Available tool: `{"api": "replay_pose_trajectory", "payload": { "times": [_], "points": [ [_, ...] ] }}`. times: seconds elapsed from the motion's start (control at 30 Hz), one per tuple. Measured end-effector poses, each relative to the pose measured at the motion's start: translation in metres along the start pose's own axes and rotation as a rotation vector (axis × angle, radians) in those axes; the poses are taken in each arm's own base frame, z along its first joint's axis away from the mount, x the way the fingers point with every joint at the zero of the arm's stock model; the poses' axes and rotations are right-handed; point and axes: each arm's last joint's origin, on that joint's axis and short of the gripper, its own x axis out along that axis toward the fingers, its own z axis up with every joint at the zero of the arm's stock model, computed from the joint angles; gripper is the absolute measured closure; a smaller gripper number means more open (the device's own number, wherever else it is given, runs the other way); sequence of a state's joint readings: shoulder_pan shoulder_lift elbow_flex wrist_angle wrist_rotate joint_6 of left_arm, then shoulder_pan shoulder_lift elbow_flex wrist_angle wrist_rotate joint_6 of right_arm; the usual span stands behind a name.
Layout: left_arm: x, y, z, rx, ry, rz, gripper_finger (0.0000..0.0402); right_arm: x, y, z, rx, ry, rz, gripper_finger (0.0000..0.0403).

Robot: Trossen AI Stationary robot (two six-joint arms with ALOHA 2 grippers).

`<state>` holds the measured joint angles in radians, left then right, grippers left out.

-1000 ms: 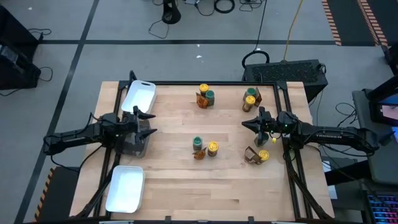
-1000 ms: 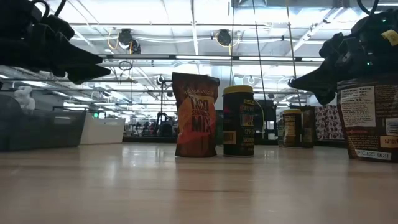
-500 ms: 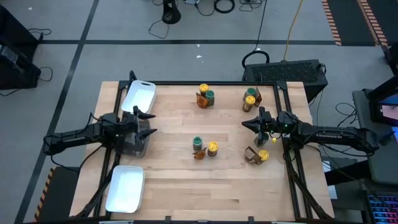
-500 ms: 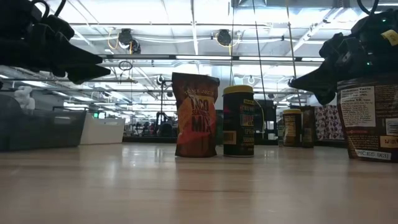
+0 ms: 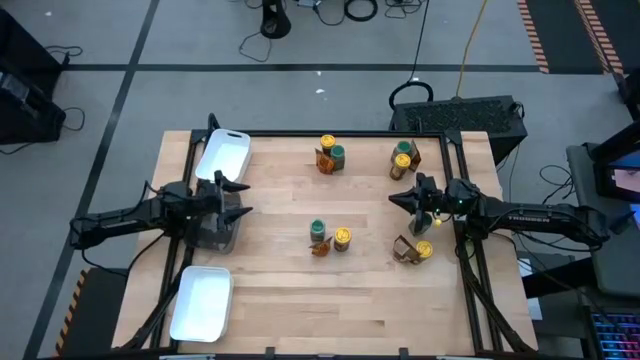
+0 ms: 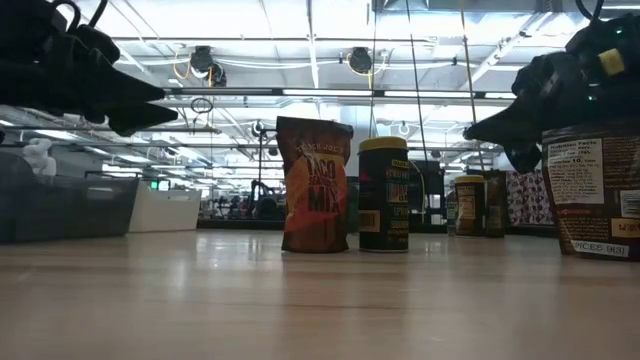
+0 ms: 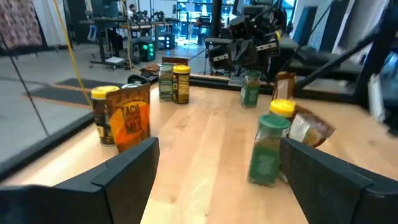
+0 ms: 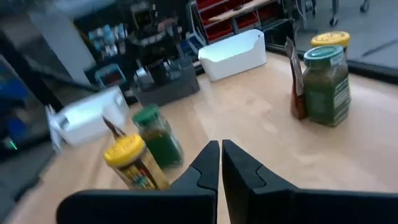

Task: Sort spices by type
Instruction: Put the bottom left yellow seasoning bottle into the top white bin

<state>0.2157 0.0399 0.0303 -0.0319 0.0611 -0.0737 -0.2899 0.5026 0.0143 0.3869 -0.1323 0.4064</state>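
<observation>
The spices stand upright on the wooden table in several small clusters. At the middle are a green-lidded jar (image 5: 318, 228), a yellow-lidded jar (image 5: 342, 238) and an orange-brown packet (image 5: 319, 248). Another cluster (image 5: 331, 152) is at the far middle, one (image 5: 404, 156) at the far right, and one (image 5: 414, 250) at the near right. My left gripper (image 5: 247, 197) hovers open at the table's left, pointing level toward the spices (image 7: 217, 146). My right gripper (image 5: 392, 197) hovers shut at the table's right, pointing toward the middle (image 8: 221, 163). A green jar (image 7: 250, 89) stands beneath it.
A dark grey tray (image 5: 214, 232) lies under my left gripper. One white tray (image 5: 222, 155) sits at the far left and another (image 5: 202, 302) at the near left. Bare wood lies between the clusters and along the near edge.
My right gripper has rolled a little about the line it points along, staying in place and shut. The spices have not moved.
</observation>
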Motion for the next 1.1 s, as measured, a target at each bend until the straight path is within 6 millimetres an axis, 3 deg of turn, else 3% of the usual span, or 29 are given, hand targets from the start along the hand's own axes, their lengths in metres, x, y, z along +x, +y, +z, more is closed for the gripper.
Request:
{"api": "replay_pose_trajectory", "payload": {
  "times": [0.27, 0.37, 0.8, 1.1],
  "points": [
    [-0.001, -0.002, 0.016, -0.294, -0.164, -0.051, 0.0068, 0.0, 0.003, 0.007, 0.037, -0.057, 0.031, 0.0403],
    [-0.002, -0.002, 0.017, -0.372, -0.169, -0.06, 0.0068, 0.001, 0.008, 0.018, 0.038, -0.084, 0.045, 0.0403],
    [-0.003, -0.003, 0.035, -0.196, -0.238, -0.057, 0.0068, 0.008, 0.047, 0.11, -0.102, -0.045, 0.044, 0.0403],
    [0.006, -0.005, 0.072, -0.037, -0.148, -0.028, 0.0068, 0.028, 0.069, 0.138, -0.172, 0.183, 0.041, 0.0392]
  ]
}}
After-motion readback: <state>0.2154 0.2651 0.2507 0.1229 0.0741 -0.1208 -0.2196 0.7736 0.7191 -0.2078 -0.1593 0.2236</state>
